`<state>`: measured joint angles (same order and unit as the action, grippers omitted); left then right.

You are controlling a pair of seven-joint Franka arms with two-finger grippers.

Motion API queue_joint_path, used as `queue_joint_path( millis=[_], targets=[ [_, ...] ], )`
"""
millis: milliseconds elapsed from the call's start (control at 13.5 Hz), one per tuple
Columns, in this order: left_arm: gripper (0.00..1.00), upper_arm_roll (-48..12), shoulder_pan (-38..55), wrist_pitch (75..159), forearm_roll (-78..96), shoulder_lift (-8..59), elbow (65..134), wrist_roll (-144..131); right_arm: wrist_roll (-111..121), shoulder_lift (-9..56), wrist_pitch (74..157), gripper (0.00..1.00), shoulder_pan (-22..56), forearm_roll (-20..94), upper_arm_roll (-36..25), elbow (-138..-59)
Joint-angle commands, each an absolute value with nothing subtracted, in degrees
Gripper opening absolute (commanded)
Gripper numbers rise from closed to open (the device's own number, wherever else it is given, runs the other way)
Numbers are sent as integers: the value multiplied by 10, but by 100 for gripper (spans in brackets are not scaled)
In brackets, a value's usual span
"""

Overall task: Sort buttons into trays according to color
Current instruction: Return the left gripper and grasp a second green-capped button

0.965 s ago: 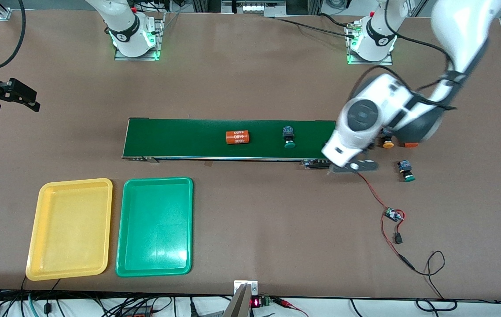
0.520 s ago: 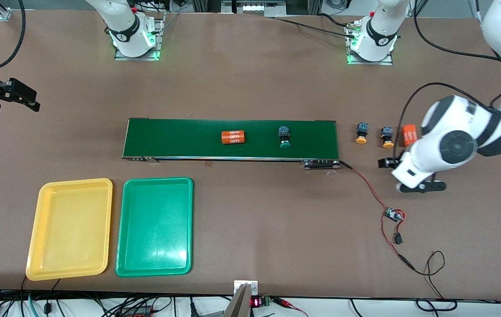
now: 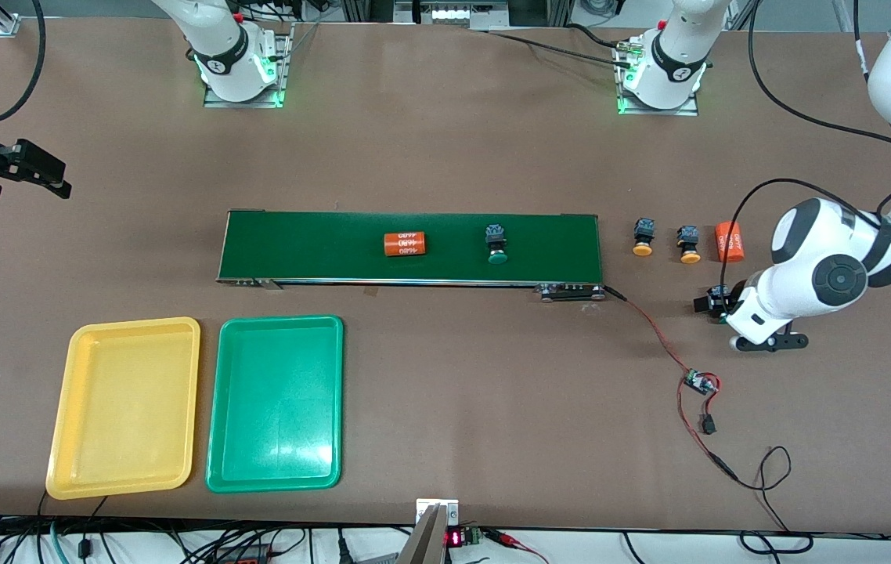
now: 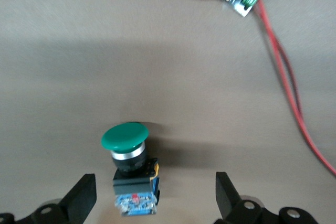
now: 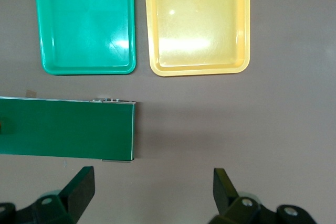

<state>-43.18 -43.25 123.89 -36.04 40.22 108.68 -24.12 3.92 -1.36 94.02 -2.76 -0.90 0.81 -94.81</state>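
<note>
green-capped button [image 4: 129, 167] lies on its side, cap pointing toward the front camera, between left gripper [image 4: 152, 200] fingers spread wide.

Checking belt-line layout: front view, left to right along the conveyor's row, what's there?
Conveyor belt → orange cylinder on the belt → green-capped button on the belt → yellow-capped button → second yellow-capped button → orange cylinder on the table.

Left hand [image 4: 152, 200] hangs low at the left arm's end of the surface, fingers spread wide. Right hand [image 5: 152, 195] waits, fingers apart.
</note>
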Motion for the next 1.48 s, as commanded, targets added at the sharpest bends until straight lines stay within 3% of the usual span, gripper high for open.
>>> queue_joint_path(
  millis=[0, 74, 297, 445, 594, 1039, 1411],
  targets=[
    [100, -418, -439, 1280, -380, 397, 1123, -231, 40, -14, 933, 100, -29, -4, 7, -943],
    [94, -418, -443, 1284, -380, 397, 1132, -231, 40, -14, 933, 100, -30, -4, 7, -943],
    [41, -418, -447, 1282, -379, 398, 1137, -231, 40, -12, 933, 100, -31, -4, 6, -943],
    [22, -420, -449, 1277, -379, 396, 1136, -232, 40, -12, 933, 100, -31, -4, 5, -943],
    [19, -429, -448, 1268, -379, 385, 1131, -234, 40, -12, 933, 100, -31, -8, 5, -943],
    [20, -579, -429, 1121, -363, 385, 1057, -280, 40, -11, 933, 100, -30, -10, 5, -945],
    [21, -631, -292, 1092, -339, 393, 1064, -464, 40, 17, 938, 100, -25, -12, 8, -945]
  ],
)
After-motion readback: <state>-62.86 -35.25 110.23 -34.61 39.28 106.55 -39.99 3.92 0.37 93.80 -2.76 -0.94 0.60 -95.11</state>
